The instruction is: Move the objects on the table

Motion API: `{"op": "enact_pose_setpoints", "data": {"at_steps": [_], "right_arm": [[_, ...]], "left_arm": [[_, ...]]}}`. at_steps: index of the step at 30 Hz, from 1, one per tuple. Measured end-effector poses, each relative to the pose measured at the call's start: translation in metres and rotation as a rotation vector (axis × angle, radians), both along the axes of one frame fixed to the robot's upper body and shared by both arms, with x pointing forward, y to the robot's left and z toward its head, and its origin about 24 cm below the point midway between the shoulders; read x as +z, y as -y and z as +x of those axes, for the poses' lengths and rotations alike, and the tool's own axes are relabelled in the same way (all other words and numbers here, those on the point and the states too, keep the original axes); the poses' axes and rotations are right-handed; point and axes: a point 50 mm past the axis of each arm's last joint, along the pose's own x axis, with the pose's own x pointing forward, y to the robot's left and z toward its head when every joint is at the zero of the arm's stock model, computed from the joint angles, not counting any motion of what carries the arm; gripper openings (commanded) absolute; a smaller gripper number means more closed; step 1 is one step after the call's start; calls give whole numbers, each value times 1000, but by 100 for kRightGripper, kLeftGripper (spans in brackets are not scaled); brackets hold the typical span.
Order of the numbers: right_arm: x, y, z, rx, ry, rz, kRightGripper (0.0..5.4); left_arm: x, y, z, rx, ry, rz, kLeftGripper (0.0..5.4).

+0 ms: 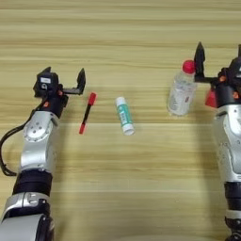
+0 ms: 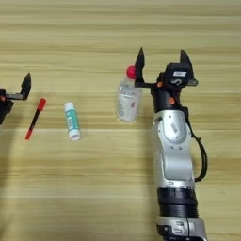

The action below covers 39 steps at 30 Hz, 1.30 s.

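A clear plastic bottle (image 2: 128, 100) with a red cap (image 2: 131, 71) sits right of the table's middle, cap end pointing up. My right gripper (image 2: 162, 59) is open just right of the bottle, its left finger beside the cap and nothing between its fingers. A red cube (image 1: 210, 98) peeks out from behind the right wrist. The white-and-green tube (image 1: 124, 115) lies near the middle, and the thin red-and-black marker (image 1: 87, 113) lies left of it. My left gripper (image 1: 63, 75) is open and empty, just left of the marker's far end. The blue tube is out of view.
The light wooden table (image 1: 122, 179) fills the view. Both forearms reach in from the near edge, the left arm (image 1: 37, 141) at the left and the right arm (image 2: 173, 150) at the right.
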Motion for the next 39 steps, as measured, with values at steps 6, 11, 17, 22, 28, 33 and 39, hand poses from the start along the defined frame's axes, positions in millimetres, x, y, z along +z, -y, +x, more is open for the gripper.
{"op": "enact_pose_setpoints", "data": {"at_steps": [6, 11, 17, 22, 28, 33, 39], "right_arm": [[1, 15, 0, -91, 0, 13, 538], [-4, 23, 2, -143, -34, 16, 538], [-13, 30, 4, -186, -106, 8, 538], [-32, 36, 9, -210, -233, -11, 538], [-48, 41, 11, -225, -344, -11, 538], [-54, 42, 6, -220, -393, -20, 538], [-58, 42, -3, -211, -438, -29, 538]], "left_arm": [[0, 0, 0, 0, 0, 0, 540], [0, 0, 0, 1, 0, 0, 540], [0, 0, 0, 2, 0, -1, 540], [0, -1, 0, 6, 2, -1, 540], [0, -3, 0, 23, 6, -5, 540], [1, -3, 0, 29, 9, -5, 540], [1, -3, 0, 30, 10, -5, 540]]}}
